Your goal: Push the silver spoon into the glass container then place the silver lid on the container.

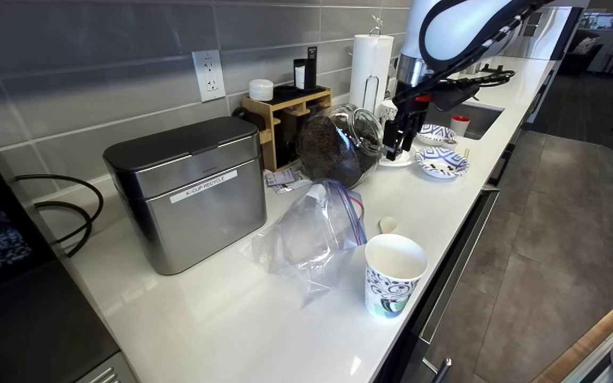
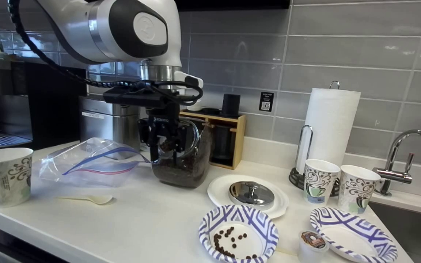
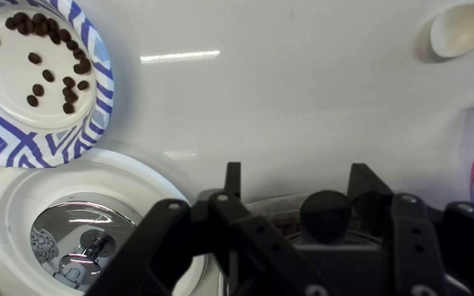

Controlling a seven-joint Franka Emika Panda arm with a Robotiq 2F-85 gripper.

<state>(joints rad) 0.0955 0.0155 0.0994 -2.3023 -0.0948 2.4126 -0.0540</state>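
The glass container [image 1: 328,151] [image 2: 194,166] is a clear jar of dark coffee beans, standing with its round mouth slanted sideways. The silver lid [image 2: 260,196] [image 3: 66,226] lies knob up on a white plate [image 2: 281,200]. My gripper [image 1: 396,154] [image 2: 165,160] is open in front of the jar's mouth, pointing down. In the wrist view my fingertips [image 3: 295,165] are wide apart. A dark round-ended thing [image 3: 325,216] shows between them near the right finger, over the jar's rim; I cannot tell whether it is the silver spoon. No spoon with a silver look shows clearly.
A patterned bowl with beans [image 2: 210,228] sits before the plate. A cream spoon [image 2: 101,199], a plastic bag [image 2: 86,164] and a paper cup [image 2: 7,179] lie or stand beside the gripper. A wooden rack [image 2: 238,146] and steel bin [image 1: 208,213] stand behind.
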